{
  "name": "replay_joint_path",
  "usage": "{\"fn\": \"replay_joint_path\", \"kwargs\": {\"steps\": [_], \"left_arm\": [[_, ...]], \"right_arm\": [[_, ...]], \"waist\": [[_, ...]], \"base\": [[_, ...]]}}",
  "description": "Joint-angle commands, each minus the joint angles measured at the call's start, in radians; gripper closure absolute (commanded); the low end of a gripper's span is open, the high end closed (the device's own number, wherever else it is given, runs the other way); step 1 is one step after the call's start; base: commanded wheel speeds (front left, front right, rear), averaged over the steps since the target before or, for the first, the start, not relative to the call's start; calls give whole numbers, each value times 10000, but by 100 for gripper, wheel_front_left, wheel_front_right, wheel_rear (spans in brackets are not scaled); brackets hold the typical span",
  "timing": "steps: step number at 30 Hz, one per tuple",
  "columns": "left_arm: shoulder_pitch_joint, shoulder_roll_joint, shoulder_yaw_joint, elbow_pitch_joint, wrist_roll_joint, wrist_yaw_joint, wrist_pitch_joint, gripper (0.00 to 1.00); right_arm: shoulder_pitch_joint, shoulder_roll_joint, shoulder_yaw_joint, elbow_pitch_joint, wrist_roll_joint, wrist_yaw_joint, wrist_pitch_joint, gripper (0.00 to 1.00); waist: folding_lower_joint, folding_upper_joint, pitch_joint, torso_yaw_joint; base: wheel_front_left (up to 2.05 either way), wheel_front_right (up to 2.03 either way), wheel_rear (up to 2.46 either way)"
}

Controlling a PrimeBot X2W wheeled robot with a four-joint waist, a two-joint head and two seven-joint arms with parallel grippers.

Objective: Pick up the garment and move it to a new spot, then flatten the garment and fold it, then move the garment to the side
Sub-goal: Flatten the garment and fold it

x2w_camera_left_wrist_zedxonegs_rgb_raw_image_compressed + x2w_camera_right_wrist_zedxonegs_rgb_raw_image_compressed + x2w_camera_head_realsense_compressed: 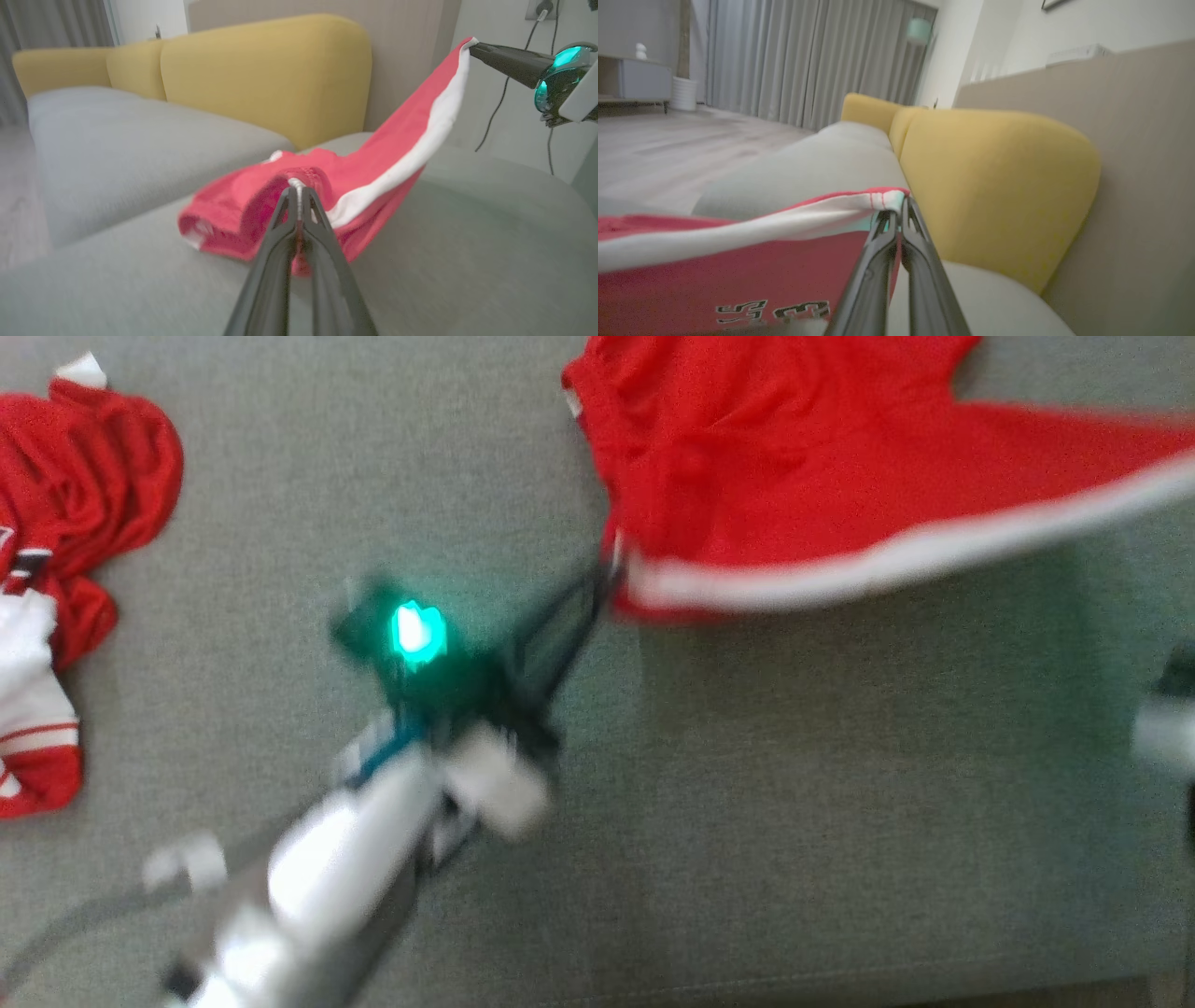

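The garment [775, 476] is red with a white band down its side and lies at the far right of the grey sofa seat, partly lifted. My left gripper [611, 569] is shut on its near left corner; the left wrist view shows the fingers pinching a bunched red and white edge [299, 186]. My right gripper [899, 207] is shut on the other corner. In the left wrist view, that right gripper [474, 45] holds its corner high, so the white band [420, 149] stretches taut between the grippers. Black lettering [770, 310] shows on the red cloth.
A second heap of red and white clothing [56, 569] lies at the seat's left end. Yellow back cushions [266, 74] rise behind the garment. The grey seat [747, 803] spreads wide in front, its front edge along the bottom of the head view.
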Motion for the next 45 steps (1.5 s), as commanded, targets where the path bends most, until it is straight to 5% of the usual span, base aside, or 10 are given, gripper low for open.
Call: {"fn": "replay_joint_path", "kwargs": {"steps": [1, 9, 15, 26, 39, 44, 45], "left_arm": [[651, 363, 276, -573, 63, 130, -38, 100], [3766, 664, -437, -1352, -109, 361, 110, 100], [4398, 785, -239, -2926, -865, 607, 833, 100], [2152, -389, 448, -2235, -1457, 737, 1729, 100], [0, -1401, 998, -212, -2423, 523, 2086, 100], [-205, -1511, 974, 75, -2554, 573, 2123, 100], [-228, -1526, 987, 127, -2563, 606, 2079, 100]], "right_arm": [[1005, 104, -48, -450, 116, -7, -12, 100], [4952, 673, -1104, -1616, 955, -7, -12, 100], [5907, 576, -1720, -2976, 1199, -7, 609, 100], [2080, -1086, -331, -563, 1170, -7, 2363, 100], [-2398, -2983, 2040, 3121, 1347, -7, 2800, 100], [-3584, -3202, 2955, 4468, 1508, -7, 2578, 100], [-3796, -3188, 3089, 4719, 1544, -7, 2446, 68]], "waist": [[1, 0, -331, -104], [1, 0, -1360, -113], [1, 0, -1667, -24], [1, 0, -645, 476], [1, 0, 603, 1011], [1, 0, 869, 1128], [1, 0, 899, 1137]], "base": [[0, 0, 0], [0, 0, 0], [0, 0, 0], [0, 0, 0], [0, 0, 0], [0, 0, 0], [0, 0, 0]]}}
